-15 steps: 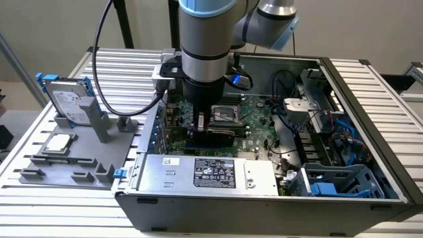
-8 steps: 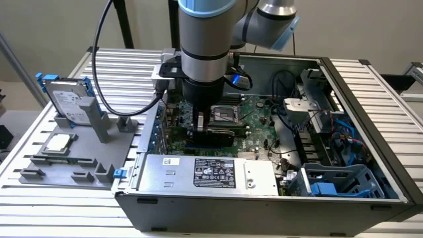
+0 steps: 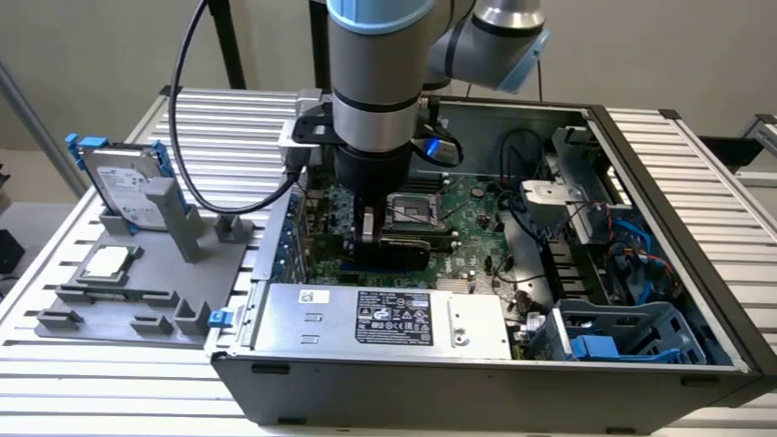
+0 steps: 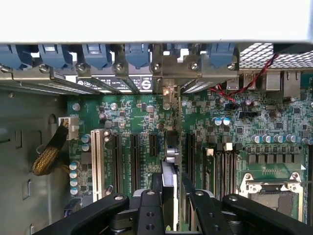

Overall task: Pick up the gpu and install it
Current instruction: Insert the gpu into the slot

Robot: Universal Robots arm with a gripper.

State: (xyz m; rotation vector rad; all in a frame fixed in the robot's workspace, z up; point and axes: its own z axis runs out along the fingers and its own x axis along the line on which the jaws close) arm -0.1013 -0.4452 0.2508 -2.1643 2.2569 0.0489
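The robot arm (image 3: 377, 82) reaches down into the open computer case (image 3: 631, 127), its gripper (image 3: 391, 238) low over the green motherboard (image 3: 468, 205). Outside the case, toward the exterior view's left, a grey fixture (image 3: 134, 291) holds a silver hard drive (image 3: 122, 187) with blue rails and a small processor chip (image 3: 107, 262).

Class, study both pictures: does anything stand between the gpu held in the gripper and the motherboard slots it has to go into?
Nothing visible does. The gripper holds the gpu edge-on, directly over the motherboard, among its expansion slots. No cable or part crosses that path; the yellow cable bundle lies off to one side.

Slatted metal table (image 3: 680, 164), plain beige wall (image 3: 97, 45).
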